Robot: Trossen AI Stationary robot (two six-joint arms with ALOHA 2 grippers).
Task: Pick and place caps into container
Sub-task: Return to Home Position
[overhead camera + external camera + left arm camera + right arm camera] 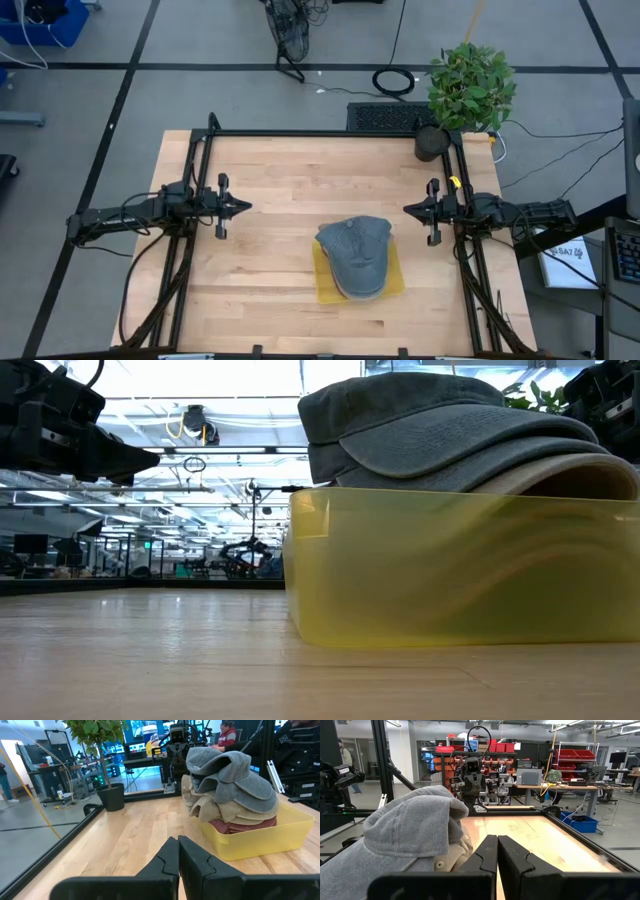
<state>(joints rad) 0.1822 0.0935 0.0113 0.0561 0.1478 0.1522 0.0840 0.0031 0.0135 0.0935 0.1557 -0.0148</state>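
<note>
A pile of caps fills the yellow tray near the table's front middle. Grey-blue caps lie on top, tan ones under them and a maroon one at the bottom. The low view shows the tray's wall with the caps standing above its rim. My left gripper hovers shut and empty at the table's left, and its fingers point toward my right gripper. My right gripper hovers shut and empty at the right, with the top grey cap close beside it.
A black pot with a green plant stands at the table's far right corner. A black frame runs along the table's edges. Bare wood lies between the grippers and the far edge. People show in the room beyond.
</note>
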